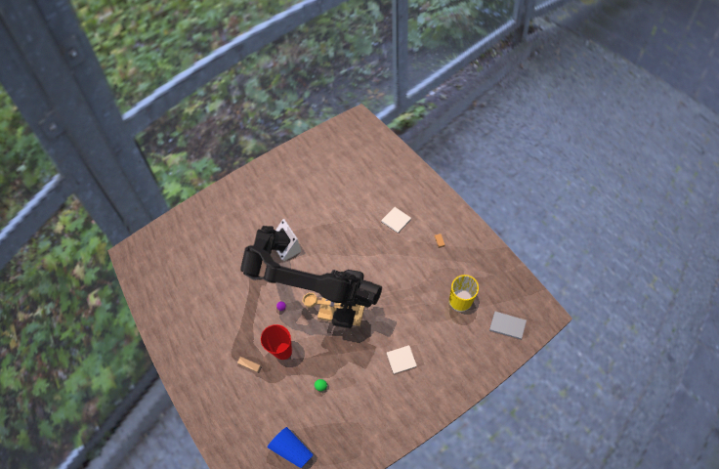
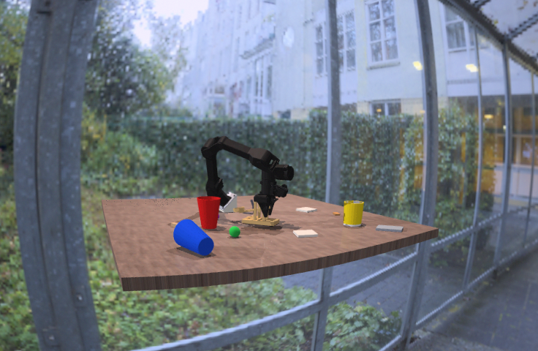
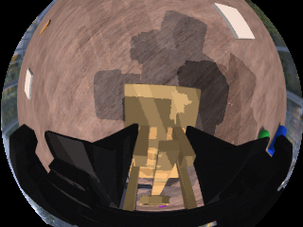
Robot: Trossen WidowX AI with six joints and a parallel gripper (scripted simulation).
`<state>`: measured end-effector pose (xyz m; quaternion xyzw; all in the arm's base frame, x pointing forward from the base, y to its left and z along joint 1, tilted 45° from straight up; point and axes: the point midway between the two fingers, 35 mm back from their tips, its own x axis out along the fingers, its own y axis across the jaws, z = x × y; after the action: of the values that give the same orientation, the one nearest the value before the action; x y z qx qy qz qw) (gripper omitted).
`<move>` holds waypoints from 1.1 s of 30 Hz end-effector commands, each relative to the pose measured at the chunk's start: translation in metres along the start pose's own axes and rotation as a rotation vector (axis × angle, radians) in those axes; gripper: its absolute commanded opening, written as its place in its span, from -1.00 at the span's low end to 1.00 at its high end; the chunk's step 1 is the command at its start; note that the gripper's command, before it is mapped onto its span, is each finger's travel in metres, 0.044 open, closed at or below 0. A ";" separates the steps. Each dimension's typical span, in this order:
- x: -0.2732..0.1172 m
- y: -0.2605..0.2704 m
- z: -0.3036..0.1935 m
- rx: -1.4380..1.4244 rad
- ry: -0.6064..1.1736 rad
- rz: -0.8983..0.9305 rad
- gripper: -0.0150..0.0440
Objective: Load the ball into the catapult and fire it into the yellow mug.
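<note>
The wooden catapult [image 1: 324, 313] [image 2: 248, 221] [image 3: 147, 105] stands near the middle of the table. Its round cup [image 1: 310, 299] is empty and points toward the arm's base side. My gripper [image 2: 267, 214] [image 3: 162, 129] points down over the catapult and is shut on its upright frame, a finger on each side; the exact contact is partly hidden. A purple ball [image 1: 281, 306] lies on the table just beyond the cup end. A green ball [image 1: 320, 385] [image 2: 234, 231] [image 3: 263, 134] lies on the table. The yellow mug [image 1: 461, 301] [image 2: 353, 213] stands upright at the far right.
A red cup [image 1: 276, 340] [image 2: 208, 213] stands near the purple ball. A blue cup [image 1: 290, 447] [image 2: 191, 237] lies on its side. Two pale tiles [image 1: 396, 219] [image 1: 401, 359], a grey block [image 1: 508, 324], an orange block [image 1: 440, 240] and a wooden block [image 1: 248, 364] lie around.
</note>
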<state>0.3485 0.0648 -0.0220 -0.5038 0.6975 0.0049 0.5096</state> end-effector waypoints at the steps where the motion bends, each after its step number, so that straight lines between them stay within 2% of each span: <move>1: -0.008 -0.001 0.001 0.001 0.000 -0.001 -0.36; 3: -0.031 0.000 0.001 0.000 -0.001 0.001 -0.49; 5: -0.048 0.000 0.001 -0.001 -0.001 0.002 -0.49; 10: -0.051 0.010 0.008 0.011 -0.003 0.004 -0.49; 14: -0.054 0.071 0.043 0.080 -0.008 0.011 -0.49; 20: -0.049 0.144 0.067 0.158 -0.001 0.008 -0.49; 33: -0.048 0.147 0.071 0.170 -0.001 0.007 -0.49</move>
<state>0.2929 0.2026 -0.0962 -0.4603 0.6986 -0.0527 0.5452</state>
